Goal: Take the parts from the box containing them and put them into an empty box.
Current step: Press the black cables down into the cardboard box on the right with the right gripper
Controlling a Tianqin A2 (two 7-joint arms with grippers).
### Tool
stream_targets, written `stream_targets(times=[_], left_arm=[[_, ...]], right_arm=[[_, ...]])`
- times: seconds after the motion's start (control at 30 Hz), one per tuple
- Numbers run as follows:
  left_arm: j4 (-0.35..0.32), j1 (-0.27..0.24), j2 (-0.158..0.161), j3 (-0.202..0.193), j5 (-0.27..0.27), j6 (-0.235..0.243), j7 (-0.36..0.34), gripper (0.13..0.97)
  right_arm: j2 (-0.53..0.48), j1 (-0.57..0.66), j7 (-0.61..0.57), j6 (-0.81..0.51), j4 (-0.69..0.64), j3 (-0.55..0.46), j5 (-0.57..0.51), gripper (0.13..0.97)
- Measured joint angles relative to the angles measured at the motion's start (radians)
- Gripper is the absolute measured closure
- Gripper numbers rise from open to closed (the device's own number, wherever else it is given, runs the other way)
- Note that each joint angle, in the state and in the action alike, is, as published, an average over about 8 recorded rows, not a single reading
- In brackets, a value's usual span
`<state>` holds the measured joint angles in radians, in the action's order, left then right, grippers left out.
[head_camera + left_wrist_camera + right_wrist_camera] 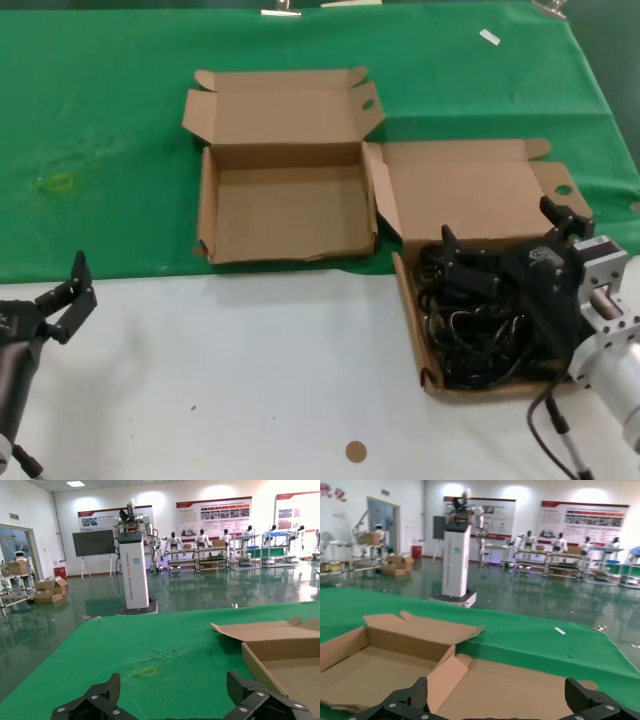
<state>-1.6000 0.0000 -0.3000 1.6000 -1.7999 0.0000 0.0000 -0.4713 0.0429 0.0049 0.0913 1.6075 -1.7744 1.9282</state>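
Table (200, 380): white front strip, with a green cloth (100, 130) over the far part. Both boxes lie along the line where cloth meets white.
Empty box (285, 212): on the cloth near the middle, its front wall at the cloth's near edge; lid thrown back, an ear at each lid corner, the right ear holed; bare cardboard floor inside. In the right wrist view it shows beyond the slanted flap, and in the left wrist view only one corner of it shows.
Full box (470, 195): just right of the empty one, toward the table's right edge, its tray reaching onto the white strip; lid open to the rear, one holed ear at the lid's right corner, a tall slanted flap on the left side, close beside the empty box's right wall.
Cables (475, 335): black tangle of coils filling the full box's tray; none lie in the empty box.
Right gripper (505, 240): above the full box at the tray's far end, over the cables; fingers spread wide, one tip at the left, one near the holed ear, nothing between them.
Left gripper (66, 300): low over the white strip by the table's left edge, well apart from both boxes; fingers spread, holding nothing.
Brown disc (355, 452): small, on the white strip near the front edge.
White tag (489, 37): small, on the cloth toward the far right corner.
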Motion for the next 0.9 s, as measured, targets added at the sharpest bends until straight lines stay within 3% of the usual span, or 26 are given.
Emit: stream_targets(times=[0.27, 0.5, 0.6, 0.7, 0.9], left_arm=[[0.0, 0.0, 0.0, 0.0, 0.0, 0.0, 0.0, 0.42], [0.0, 0.0, 0.0, 0.0, 0.0, 0.0, 0.0, 0.583], [0.0, 0.0, 0.0, 0.0, 0.0, 0.0, 0.0, 0.667], [0.0, 0.0, 0.0, 0.0, 0.0, 0.0, 0.0, 0.667], [0.0, 0.0, 0.0, 0.0, 0.0, 0.0, 0.0, 0.772]], right_arm=[[-0.296, 0.043, -0.032, 0.072, 0.082, -0.209, 0.214, 0.129], [-0.565, 0.182, -0.031, 0.03, 0.12, -0.435, 0.338, 0.129], [-0.661, 0.277, 0.015, -0.036, 0.117, -0.532, 0.319, 0.129], [-0.733, 0.364, 0.101, -0.135, 0.105, -0.597, 0.241, 0.129], [-0.796, 0.467, 0.251, -0.39, 0.065, -0.612, 0.042, 0.129]])
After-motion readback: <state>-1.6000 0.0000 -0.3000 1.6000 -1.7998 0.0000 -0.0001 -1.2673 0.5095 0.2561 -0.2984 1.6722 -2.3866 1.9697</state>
